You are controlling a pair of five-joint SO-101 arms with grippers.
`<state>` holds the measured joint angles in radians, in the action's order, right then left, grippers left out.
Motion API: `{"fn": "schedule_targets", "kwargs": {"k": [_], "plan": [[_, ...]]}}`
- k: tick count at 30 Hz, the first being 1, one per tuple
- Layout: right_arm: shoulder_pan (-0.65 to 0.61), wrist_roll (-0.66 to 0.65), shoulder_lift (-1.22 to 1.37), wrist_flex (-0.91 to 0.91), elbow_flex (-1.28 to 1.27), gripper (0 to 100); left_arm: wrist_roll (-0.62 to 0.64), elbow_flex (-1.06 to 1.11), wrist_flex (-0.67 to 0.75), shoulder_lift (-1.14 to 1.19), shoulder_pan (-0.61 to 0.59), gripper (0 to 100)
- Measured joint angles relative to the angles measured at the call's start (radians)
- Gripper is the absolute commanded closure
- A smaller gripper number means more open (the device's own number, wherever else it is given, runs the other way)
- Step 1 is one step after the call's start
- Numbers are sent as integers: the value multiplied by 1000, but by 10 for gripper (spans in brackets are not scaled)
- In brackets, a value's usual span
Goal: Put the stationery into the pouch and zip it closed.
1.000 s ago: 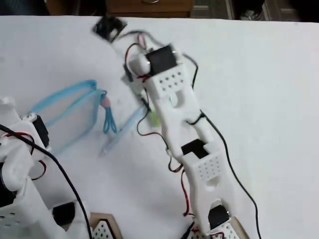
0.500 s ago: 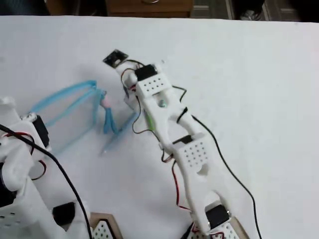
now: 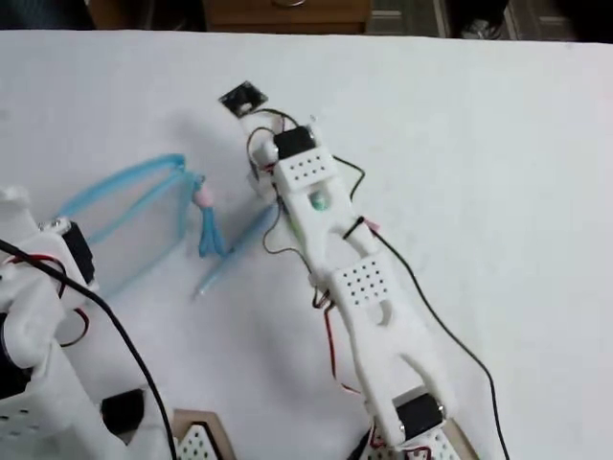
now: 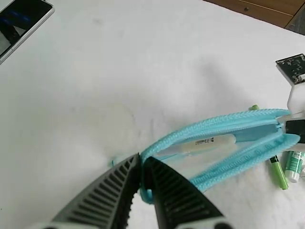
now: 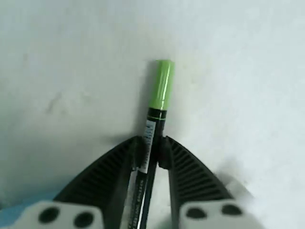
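Left end effector [image 4: 141, 162] clamps tight; right end effector [image 5: 151, 144] clamps too, arm outstretched.

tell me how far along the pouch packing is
Done: a white pen lies inside the open pouch. In hand: the left gripper is shut on the pouch's end, and the right gripper is shut on a green-capped pen, which is outside the pouch, by its middle. Left: that pen has to go in, then the zip, open along its length, needs closing.
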<state>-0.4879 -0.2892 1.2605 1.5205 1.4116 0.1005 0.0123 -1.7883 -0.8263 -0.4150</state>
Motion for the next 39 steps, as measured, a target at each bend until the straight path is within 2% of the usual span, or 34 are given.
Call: {"fn": "schedule_targets", "kwargs": {"k": [7, 16, 21, 24, 33, 39], "plan": [[-2, 25, -26, 167, 149, 982, 0, 0, 0, 0, 0, 976], [-3, 219, -311, 226, 215, 981, 0, 0, 0, 0, 0, 976], [-25, 422, -519, 226, 215, 981, 0, 0, 0, 0, 0, 976], [-48, 491, -660, 229, 216, 981, 0, 0, 0, 0, 0, 976], [-112, 509, -1092, 232, 187, 981, 0, 0, 0, 0, 0, 976], [-112, 509, -1409, 232, -140, 981, 0, 0, 0, 0, 0, 976]]}}
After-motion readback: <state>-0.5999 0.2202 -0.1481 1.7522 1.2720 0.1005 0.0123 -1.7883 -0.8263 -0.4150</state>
